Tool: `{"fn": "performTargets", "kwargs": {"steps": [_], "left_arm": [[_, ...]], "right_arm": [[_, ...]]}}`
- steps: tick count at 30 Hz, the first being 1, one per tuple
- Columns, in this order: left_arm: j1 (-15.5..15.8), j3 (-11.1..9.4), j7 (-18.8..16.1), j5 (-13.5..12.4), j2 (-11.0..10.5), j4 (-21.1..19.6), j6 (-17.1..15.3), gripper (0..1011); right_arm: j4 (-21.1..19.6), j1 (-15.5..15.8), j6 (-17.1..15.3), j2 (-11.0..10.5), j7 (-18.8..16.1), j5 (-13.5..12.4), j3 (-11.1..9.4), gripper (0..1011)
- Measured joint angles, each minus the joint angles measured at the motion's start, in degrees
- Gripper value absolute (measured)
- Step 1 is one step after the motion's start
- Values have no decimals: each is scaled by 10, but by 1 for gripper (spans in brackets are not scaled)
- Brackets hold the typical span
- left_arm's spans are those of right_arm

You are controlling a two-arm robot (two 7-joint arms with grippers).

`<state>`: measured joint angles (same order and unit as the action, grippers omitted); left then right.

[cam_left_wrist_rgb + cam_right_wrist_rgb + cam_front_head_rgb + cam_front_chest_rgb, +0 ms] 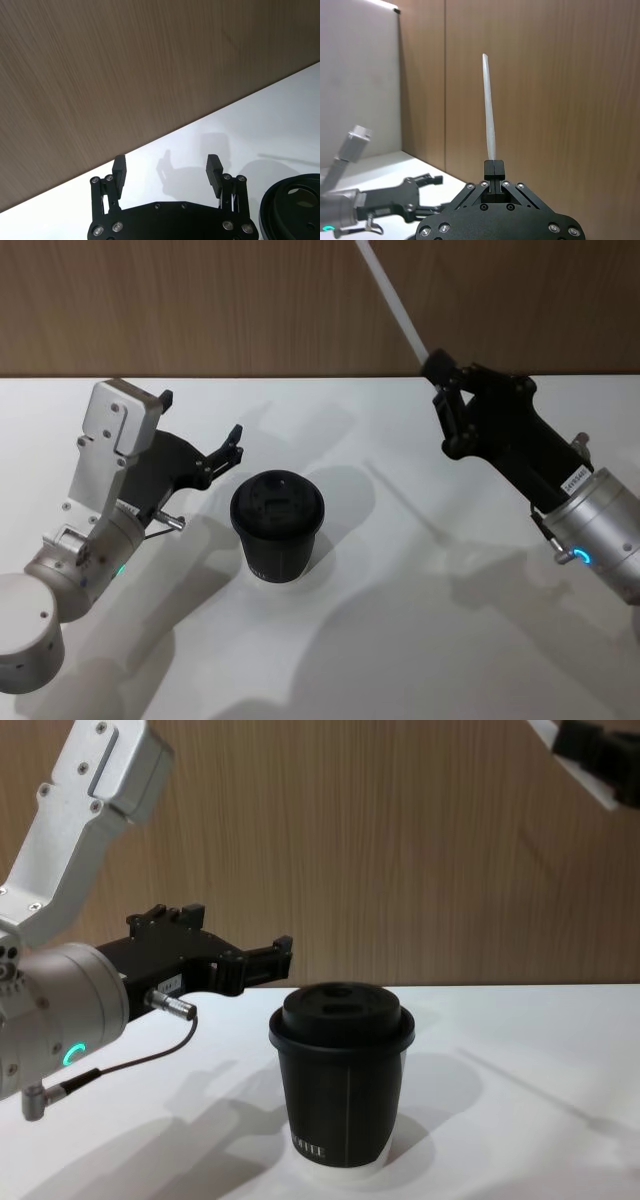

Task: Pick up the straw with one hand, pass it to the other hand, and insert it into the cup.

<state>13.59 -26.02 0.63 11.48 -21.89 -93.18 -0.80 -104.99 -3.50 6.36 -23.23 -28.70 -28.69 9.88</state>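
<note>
Trouble could start on the left. The left gripper [166, 166] hovers just beside the cup [277, 525] with its fingers spread wide and nothing between them. A careless swing toward the middle could, I judge, knock the light paper cup over or shove it aside.

The cup stands upright mid-table with its domed lid on. The lid's opening looks small, so a straw arriving off-centre or aslant would probably skid on the dome or push the cup rather than go in.

On the right, the right gripper [437, 368] is raised well above the table, jaws pressed together on one end of the straw [395, 300]. The straw's long free part slants up and back toward the wall. A pinch so near the end gives little hold, so the thin straw may swivel or slip out at a handover or on meeting the lid. The free tip also points away from the cup, so the wrist would need a large turn, which could spoil the aim.

The table [400, 620] is plain, smooth and white, with soft shadows. Behind it runs a brown wood-panelled wall [250, 300].
</note>
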Motion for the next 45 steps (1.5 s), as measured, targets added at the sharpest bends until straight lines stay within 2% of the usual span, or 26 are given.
{"fn": "performTargets", "kwargs": {"steps": [6, 16, 29, 39, 45], "left_arm": [[0, 0, 0, 0, 0, 0, 0, 1003], [0, 0, 0, 0, 0, 0, 0, 1003], [0, 0, 0, 0, 0, 0, 0, 1003], [-2, 3, 2, -1, 1, 0, 2, 1003], [-5, 12, 11, 10, 3, -3, 9, 1003]], "right_arm": [[-9, -3, -3, 0, -10, -17, 9, 0], [-12, -19, -34, 1, -16, -40, 32, 0], [14, -52, -65, 5, -25, -51, 66, 0], [24, -65, -75, 7, -27, -59, 80, 0], [28, -70, -78, 8, -28, -61, 83, 0]]}}
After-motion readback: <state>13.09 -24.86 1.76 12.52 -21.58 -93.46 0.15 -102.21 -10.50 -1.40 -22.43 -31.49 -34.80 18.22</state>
